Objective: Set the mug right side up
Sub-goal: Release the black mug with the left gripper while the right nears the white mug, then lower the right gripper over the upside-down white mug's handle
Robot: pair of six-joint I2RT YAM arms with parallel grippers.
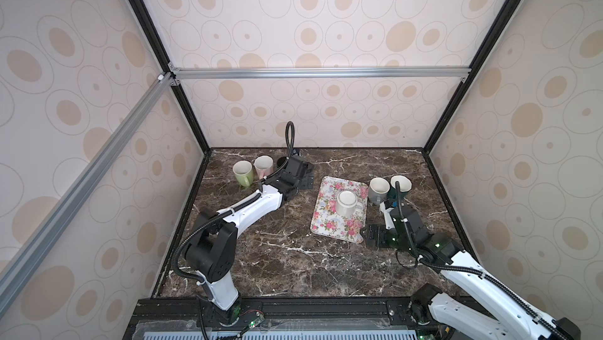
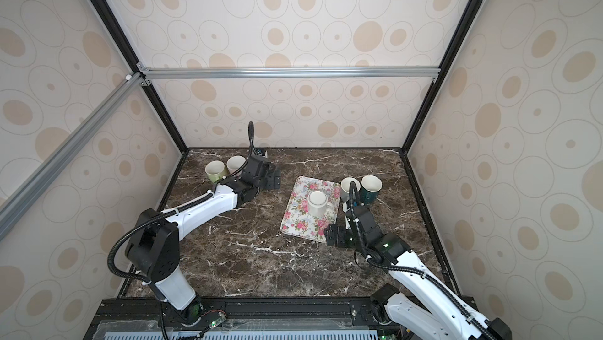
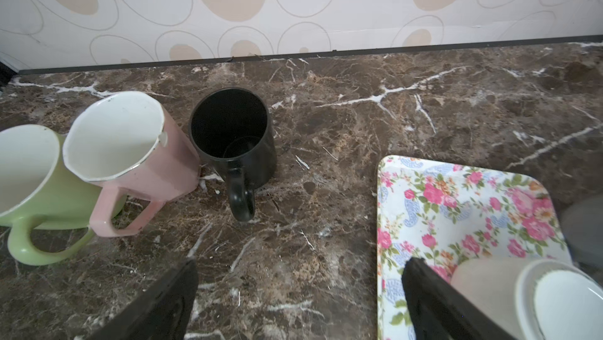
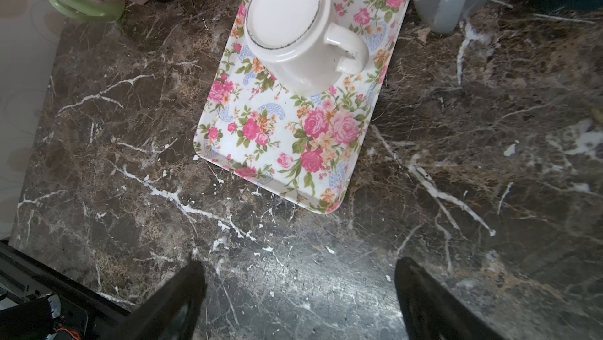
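Upside-down cream ceramic mug sits centre-right on a floral rectangular tray, with bare marble tabletop lower-left. The left gripper and right gripper gape empty. A glossy black mug is half-hidden.

Green mug, pink mug, black mug, grey mug, teal mug, floral tray

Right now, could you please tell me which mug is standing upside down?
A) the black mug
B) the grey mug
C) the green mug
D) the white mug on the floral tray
D: the white mug sits on the floral tray with its flat base facing up, while the green mug, black mug and grey mug show open mouths.
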